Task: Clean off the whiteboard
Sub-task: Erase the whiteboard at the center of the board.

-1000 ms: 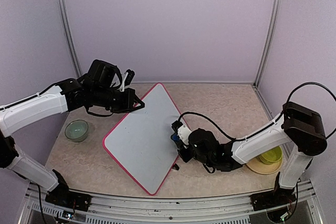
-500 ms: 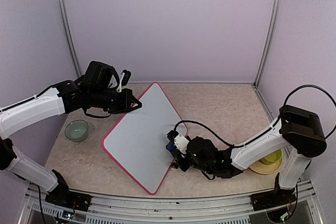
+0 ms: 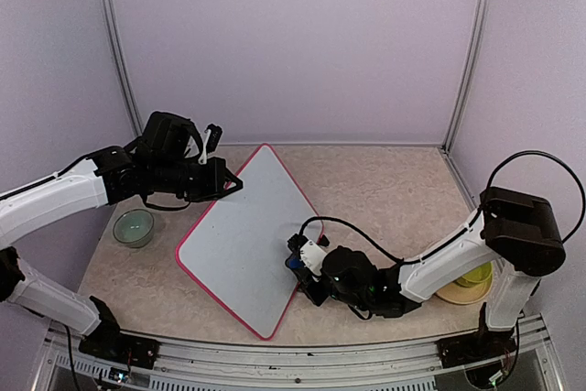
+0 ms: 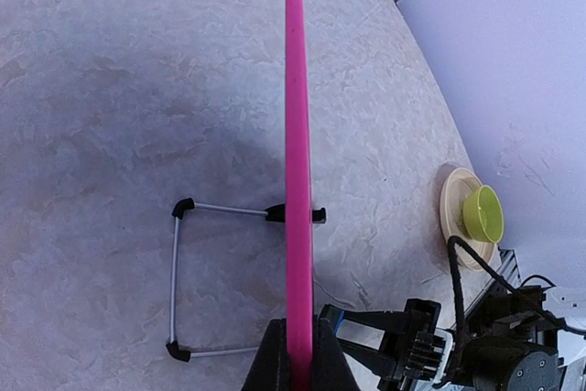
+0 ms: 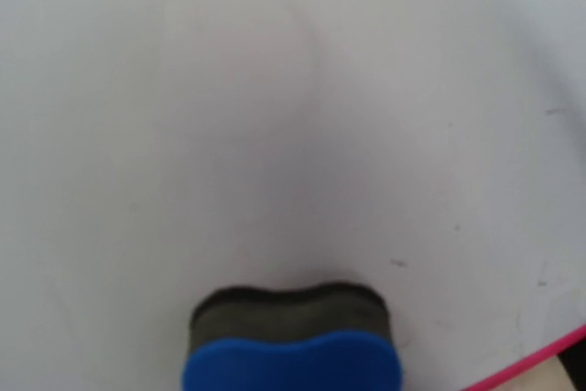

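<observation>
The whiteboard (image 3: 240, 240) has a pink rim and a blank white face. It stands tilted on the table on its wire stand (image 4: 174, 281). My left gripper (image 3: 233, 186) is shut on the board's upper left rim. In the left wrist view the rim (image 4: 298, 135) runs edge-on between the black fingers (image 4: 271, 363). My right gripper (image 3: 298, 268) is shut on a blue eraser (image 3: 292, 262) and holds it against the board's lower right part. In the right wrist view the eraser (image 5: 293, 341) has its dark felt on the white face (image 5: 275, 116). A few faint specks show there.
A grey-green bowl (image 3: 134, 226) sits at the table's left. A yellow-green cup (image 3: 472, 272) stands on a tan plate (image 3: 455, 294) at the right, beside the right arm's base. Purple walls with metal posts enclose the table.
My right gripper has slid the eraser down and to the left along the board's lower right part. My left gripper and the board's top have shifted slightly left.
</observation>
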{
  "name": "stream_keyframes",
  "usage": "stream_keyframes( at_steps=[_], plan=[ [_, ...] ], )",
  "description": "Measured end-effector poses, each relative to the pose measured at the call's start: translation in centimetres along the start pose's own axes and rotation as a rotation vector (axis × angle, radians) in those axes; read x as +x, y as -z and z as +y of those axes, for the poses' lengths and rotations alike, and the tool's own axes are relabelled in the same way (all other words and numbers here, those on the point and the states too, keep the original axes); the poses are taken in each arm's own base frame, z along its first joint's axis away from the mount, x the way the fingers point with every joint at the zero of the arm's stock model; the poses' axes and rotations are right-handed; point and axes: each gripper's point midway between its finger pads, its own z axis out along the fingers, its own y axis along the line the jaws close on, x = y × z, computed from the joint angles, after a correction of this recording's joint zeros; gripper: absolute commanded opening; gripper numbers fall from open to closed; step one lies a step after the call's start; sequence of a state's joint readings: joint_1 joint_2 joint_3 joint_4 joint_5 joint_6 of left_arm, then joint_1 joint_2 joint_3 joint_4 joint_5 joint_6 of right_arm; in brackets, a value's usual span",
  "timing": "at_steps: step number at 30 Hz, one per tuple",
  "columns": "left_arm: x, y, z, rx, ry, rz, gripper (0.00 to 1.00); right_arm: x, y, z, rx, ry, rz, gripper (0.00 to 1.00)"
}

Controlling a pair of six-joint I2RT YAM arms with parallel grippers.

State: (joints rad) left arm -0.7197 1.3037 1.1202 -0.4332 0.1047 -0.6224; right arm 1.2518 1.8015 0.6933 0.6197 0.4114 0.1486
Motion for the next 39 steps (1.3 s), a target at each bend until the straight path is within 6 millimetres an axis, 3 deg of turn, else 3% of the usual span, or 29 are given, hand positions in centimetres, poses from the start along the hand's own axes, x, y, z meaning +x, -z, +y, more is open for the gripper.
stream_keyframes(
  at_steps=[12,18,25,29,33,39],
  plan=[
    [-0.2,0.1,0.6,-0.016,0.027,-0.045,0.0,-0.4,-1.0,-1.6,0.122,-0.015,0.007,0.0],
    [-0.3,0.2,0.2,0.009,0.018,-0.068,0.0,-0.7,-1.3,-5.2,0.186,-0.064,0.014,0.0],
    [-0.4,0.5,-0.2,0.027,0.005,-0.08,0.0,-5.4,1.7,-10.7,0.247,-0.158,-0.083,0.0],
    [-0.6,0.4,-0.3,0.027,0.005,-0.078,0.0,-7.8,3.2,-12.7,0.27,-0.183,-0.146,0.0],
    [-1.4,-0.5,-0.6,0.024,0.007,-0.076,0.0,-8.3,3.6,-12.9,0.261,-0.174,-0.154,0.0],
    [-3.0,-1.4,-1.2,0.023,0.011,-0.085,0.0,-7.5,3.1,-12.2,0.225,-0.151,-0.121,0.0]
  ],
)
